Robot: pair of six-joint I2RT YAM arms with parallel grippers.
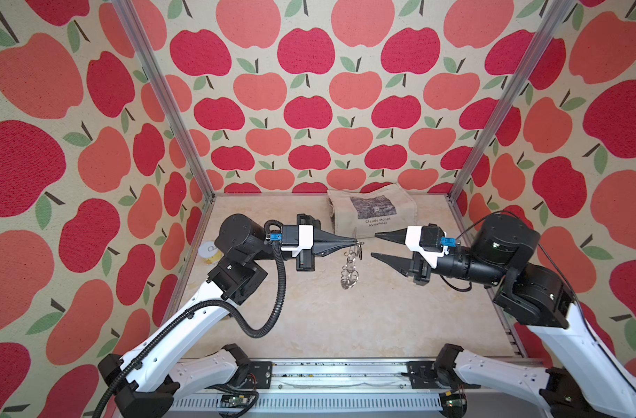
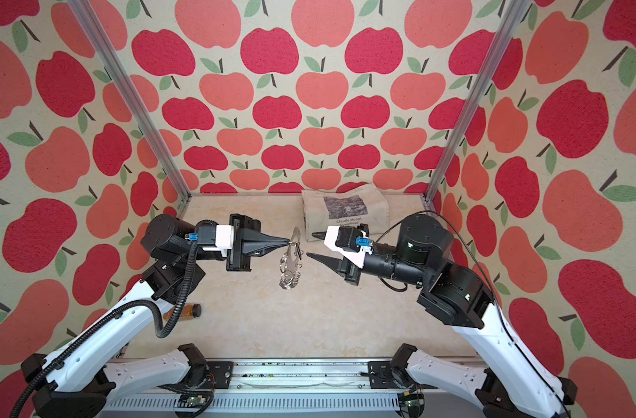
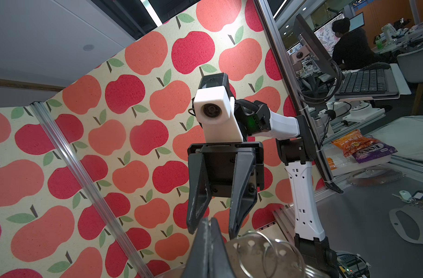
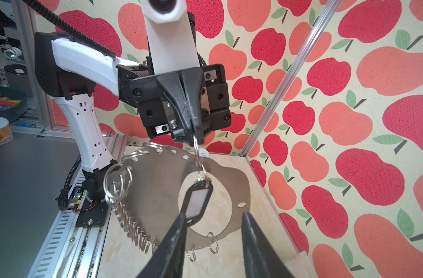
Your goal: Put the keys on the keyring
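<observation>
keyring (image 4: 157, 183): one; keys (image 4: 197, 201): one

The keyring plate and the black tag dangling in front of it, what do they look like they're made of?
The keyring: apparently thin sheet metal, with a dull grey, smooth face and holes punched along its edge. Its small rings look like shiny steel wire. The tag: probably plastic, with a glossy black frame around a pale, frosted-looking window.
</observation>
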